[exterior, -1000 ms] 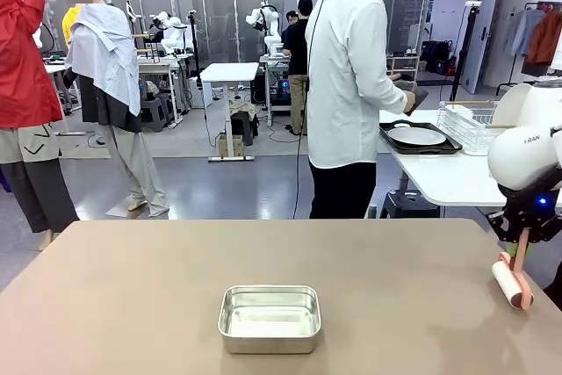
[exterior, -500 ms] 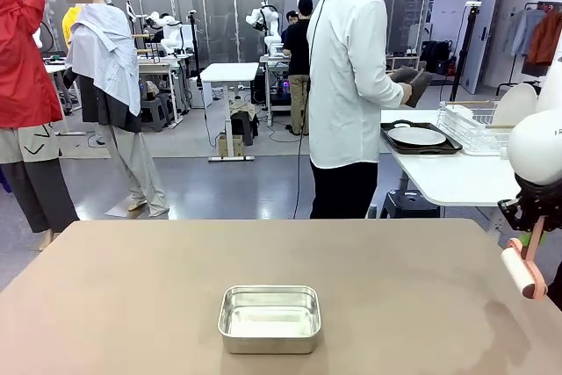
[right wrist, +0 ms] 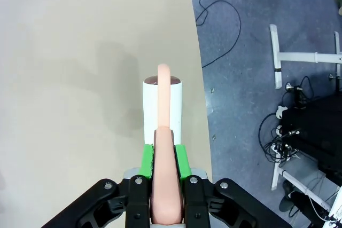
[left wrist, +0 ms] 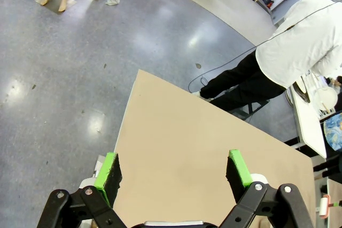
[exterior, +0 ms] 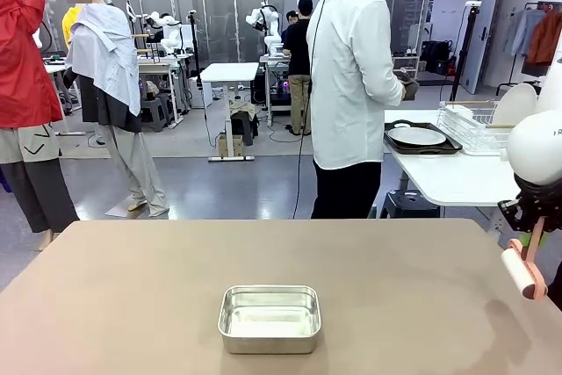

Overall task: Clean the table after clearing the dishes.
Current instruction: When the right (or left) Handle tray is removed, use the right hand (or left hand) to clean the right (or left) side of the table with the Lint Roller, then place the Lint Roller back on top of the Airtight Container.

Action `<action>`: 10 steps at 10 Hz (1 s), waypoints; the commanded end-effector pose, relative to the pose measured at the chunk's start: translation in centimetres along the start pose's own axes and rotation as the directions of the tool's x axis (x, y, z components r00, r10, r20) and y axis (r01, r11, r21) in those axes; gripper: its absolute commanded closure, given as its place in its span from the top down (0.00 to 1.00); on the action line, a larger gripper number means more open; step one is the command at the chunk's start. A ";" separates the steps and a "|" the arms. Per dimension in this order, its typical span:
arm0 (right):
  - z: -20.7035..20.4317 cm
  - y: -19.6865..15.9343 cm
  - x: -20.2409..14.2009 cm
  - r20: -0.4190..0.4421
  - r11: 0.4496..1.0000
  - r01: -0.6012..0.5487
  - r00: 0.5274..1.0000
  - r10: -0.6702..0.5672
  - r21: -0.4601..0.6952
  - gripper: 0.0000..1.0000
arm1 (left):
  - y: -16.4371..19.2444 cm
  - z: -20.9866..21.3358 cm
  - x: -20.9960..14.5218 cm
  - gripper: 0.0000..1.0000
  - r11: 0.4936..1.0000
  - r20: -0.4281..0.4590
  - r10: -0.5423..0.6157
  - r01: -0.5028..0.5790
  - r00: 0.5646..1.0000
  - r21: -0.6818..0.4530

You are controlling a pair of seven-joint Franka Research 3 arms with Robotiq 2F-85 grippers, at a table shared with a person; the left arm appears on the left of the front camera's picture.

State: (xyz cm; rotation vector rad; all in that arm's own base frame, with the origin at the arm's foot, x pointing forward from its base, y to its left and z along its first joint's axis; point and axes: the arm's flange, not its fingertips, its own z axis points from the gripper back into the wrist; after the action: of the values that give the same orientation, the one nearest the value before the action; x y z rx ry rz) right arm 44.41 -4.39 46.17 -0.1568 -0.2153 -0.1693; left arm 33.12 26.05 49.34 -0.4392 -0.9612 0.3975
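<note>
Front view: a small rectangular steel pan [exterior: 269, 318] sits near the middle of the brownish-taupe bench [exterior: 132, 296], towards its near edge, with nothing else around it on that surface. A person in a white shirt [exterior: 349, 85] stands just past the far edge, turned towards a smaller white table [exterior: 448, 177] at the far right. On that white table lies a dark handled tray [exterior: 420, 140] carrying a round white plate [exterior: 416, 135], with a wire rack [exterior: 470, 126] just beside it to the right.

At the right edge the right hand [exterior: 533, 233] is clamped on the pink handle of a lint roller [exterior: 519, 271]; the white roll hangs over the bench's right side, its long axis slanting from far left to near right. From the right wrist view the handle [right wrist: 164, 148] runs straight away between the green pads [right wrist: 145, 161], and the white roll [right wrist: 163, 108] lies near the bench edge, with grey floor and loose cables beyond.

Left wrist view: the left hand [left wrist: 173, 172] is spread wide with nothing between its fingers, looking down on a bare corner of the bench [left wrist: 181, 148] and polished grey floor.

Farther back are workbenches and glass partitions.
</note>
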 end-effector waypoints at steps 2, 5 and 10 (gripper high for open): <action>0.2 -0.1 0.3 0.006 1.000 -0.003 1.000 0.003 -0.004 0.20 | 0.0 0.3 0.2 1.00 1.000 -0.009 -0.003 0.002 1.000 -0.007; 0.2 -0.1 0.3 0.006 1.000 -0.003 1.000 0.003 -0.004 0.20 | 0.0 0.3 0.2 1.00 1.000 -0.009 -0.003 0.002 1.000 -0.007; 0.2 -0.1 0.3 0.006 1.000 -0.003 1.000 0.003 -0.004 0.20 | 0.0 0.3 0.2 1.00 1.000 -0.009 -0.003 0.002 1.000 -0.007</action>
State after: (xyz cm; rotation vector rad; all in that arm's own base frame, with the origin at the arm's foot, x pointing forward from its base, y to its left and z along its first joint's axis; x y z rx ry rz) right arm 44.44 -4.39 46.23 -0.1568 -0.2164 -0.1694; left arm 33.12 26.05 49.34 -0.4392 -0.9612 0.3975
